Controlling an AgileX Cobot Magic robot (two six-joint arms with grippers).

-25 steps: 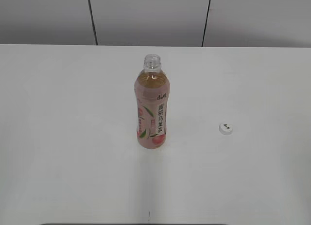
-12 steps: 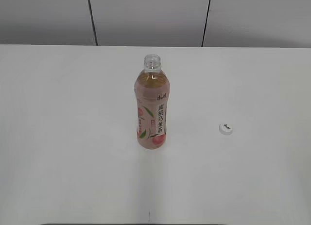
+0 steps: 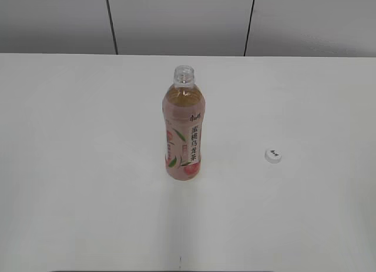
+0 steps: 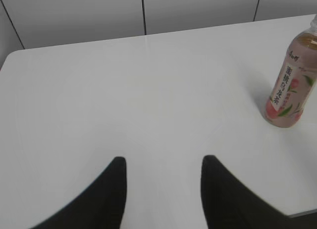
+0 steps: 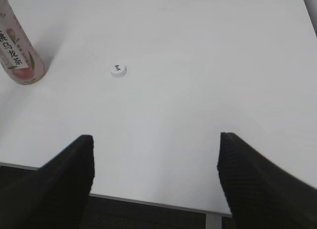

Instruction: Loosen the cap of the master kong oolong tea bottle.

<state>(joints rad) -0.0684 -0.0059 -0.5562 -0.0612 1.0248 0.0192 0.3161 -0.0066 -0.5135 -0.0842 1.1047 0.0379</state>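
The master kong oolong tea bottle (image 3: 183, 131) stands upright in the middle of the white table, its neck open with no cap on it. It also shows at the right edge of the left wrist view (image 4: 290, 85) and the top left of the right wrist view (image 5: 17, 46). The white cap (image 3: 272, 155) lies flat on the table to the bottle's right, dark mark up, also in the right wrist view (image 5: 118, 69). My left gripper (image 4: 163, 162) is open and empty, far left of the bottle. My right gripper (image 5: 154, 140) is open and empty near the table's front edge.
The white table (image 3: 88, 166) ends at a grey panelled wall (image 3: 176, 19) at the back. Its front edge (image 5: 148, 202) lies just under my right gripper, with dark floor beyond. Neither arm shows in the exterior view.
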